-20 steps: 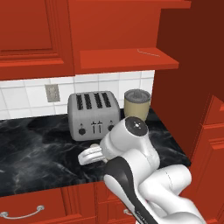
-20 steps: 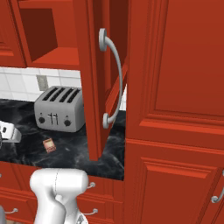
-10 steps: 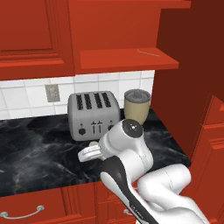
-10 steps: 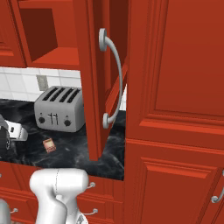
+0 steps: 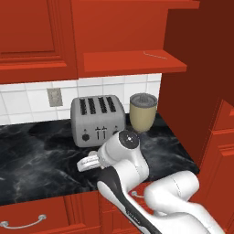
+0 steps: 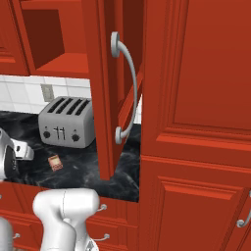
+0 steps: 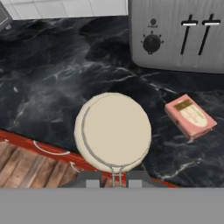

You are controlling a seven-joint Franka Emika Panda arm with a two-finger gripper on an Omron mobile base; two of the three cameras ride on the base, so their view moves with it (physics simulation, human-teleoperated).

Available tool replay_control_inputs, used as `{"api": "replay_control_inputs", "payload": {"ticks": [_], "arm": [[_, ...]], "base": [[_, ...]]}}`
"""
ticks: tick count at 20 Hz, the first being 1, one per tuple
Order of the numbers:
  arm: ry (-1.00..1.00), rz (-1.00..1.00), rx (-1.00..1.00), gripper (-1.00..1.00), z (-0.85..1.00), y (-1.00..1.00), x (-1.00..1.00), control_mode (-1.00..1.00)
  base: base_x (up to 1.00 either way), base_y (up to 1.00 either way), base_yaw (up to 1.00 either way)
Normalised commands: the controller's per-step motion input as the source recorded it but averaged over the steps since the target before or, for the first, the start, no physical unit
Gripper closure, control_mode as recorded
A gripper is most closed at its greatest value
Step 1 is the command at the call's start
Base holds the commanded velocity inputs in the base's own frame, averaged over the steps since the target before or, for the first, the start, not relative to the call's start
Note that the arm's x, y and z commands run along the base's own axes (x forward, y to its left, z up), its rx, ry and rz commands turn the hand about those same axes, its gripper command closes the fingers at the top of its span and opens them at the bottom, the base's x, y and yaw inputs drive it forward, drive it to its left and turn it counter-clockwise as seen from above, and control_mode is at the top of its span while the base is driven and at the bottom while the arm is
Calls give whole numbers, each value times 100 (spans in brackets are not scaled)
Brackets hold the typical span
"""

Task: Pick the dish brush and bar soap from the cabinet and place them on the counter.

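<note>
Gripping the dish brush (image 7: 113,131) by its thin stick handle, the gripper (image 7: 113,178) has its two dark fingertips (image 7: 89,180) pinched almost together, and the round beige head fills the middle of the hand view. The head hangs over the front part of the counter (image 7: 57,83), just inside its red front edge; beyond that edge lie the drawer fronts with curved handles and a strip of wooden floor.

On the marble beside the brush head lies the bar soap (image 7: 190,116), flat, near it but apart, with a strip of bare black stone between them. In the right base view the soap (image 6: 55,162) sits in front of the toaster (image 6: 67,122), nearer to it than to the counter's front edge. The toaster's knob panel (image 7: 179,35) stands just behind the soap.

From the left base view the white arm (image 5: 123,157) reaches low over the counter in front of the toaster (image 5: 97,119), and a tan jar (image 5: 143,111) stands just right of it against the tiled wall. Open marble spreads to the left of the toaster. Overhead, the cabinet (image 5: 132,61) shelf juts out; its open door (image 6: 105,88) with its curved silver handle (image 6: 125,86) swings out over the counter's right end, narrowing the room on that side.
</note>
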Motion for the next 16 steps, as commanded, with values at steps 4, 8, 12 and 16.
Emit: {"api": "replay_control_inputs", "payload": {"ticks": [4, 8, 12, 16], "arm": [[0, 0, 0, 100, -21, 6, 29, -100], [1, 0, 0, 100, -11, 0, 38, -100], [1, 0, 0, 100, -13, 1, 42, -100], [1, 0, 0, 100, -22, 15, 38, -100]], "base": [[0, 0, 0], [0, 0, 0], [0, 0, 0], [0, 0, 0]]}}
